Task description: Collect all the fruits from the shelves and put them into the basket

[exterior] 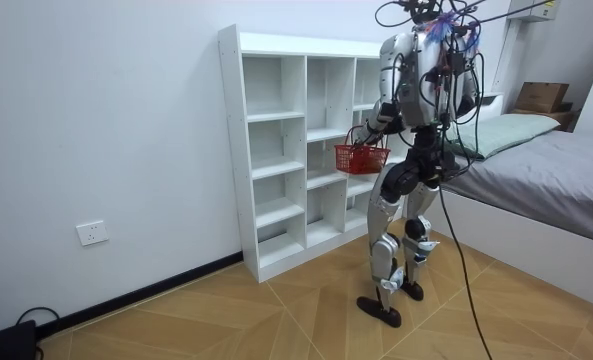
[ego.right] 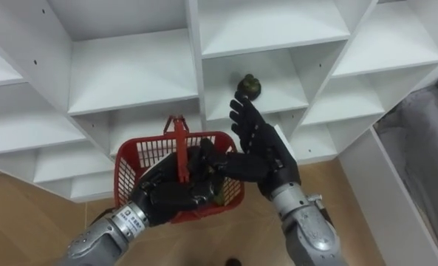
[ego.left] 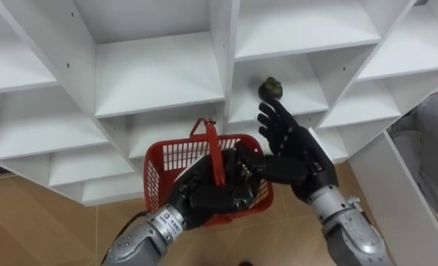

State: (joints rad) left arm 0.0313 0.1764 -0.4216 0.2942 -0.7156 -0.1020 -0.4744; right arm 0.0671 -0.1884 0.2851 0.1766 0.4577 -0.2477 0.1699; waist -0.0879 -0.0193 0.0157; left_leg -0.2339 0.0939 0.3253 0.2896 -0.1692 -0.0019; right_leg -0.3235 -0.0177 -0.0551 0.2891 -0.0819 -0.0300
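In the room view a wall socket sits low on the wall at the left. The white closet stands against that wall, and the robot stands upright before its open compartments. A bed lies at the right.

The eye views give the close detail. Low and left of centre, the left robot hand has its fingers curled round the handle of a red basket, held in front of the closet's lower shelves. Just to the right, the right robot hand reaches up with fingers straight and spread, holding nothing. The dark green fruit sits on a shelf, in the compartment right of the upright divider above the basket. It lies just beyond those fingertips; whether they touch it cannot be told.
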